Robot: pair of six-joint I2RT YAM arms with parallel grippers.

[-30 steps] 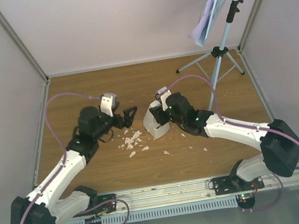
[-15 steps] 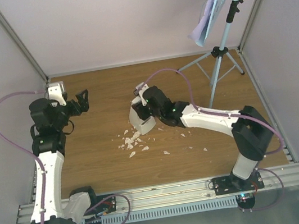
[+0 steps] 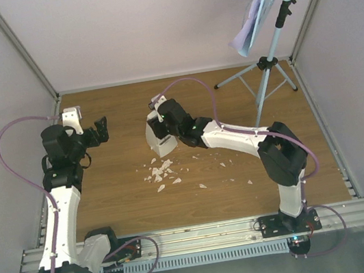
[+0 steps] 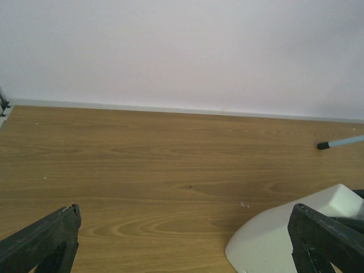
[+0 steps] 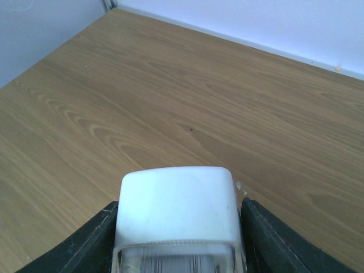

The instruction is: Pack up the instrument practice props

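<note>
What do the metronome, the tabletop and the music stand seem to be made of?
The metronome is probably plastic: smooth white, with a soft sheen and rounded edges. The tabletop is wood or wood-look laminate: matt, with visible grain lines. The music stand is likely painted metal tube: thin, straight, pale blue, with black joints, though too small to be sure.

Table (image 4: 142, 153): wood-grain laminate, was laid beneath and ahead of the left gripper (image 4: 182, 244). Back wall (image 4: 182, 51): plain white, was met well ahead of it along a pale strip (image 4: 114, 106). Corner post (image 4: 3, 108): metal, was glimpsed far left. Light: even, diffuse.
</note>
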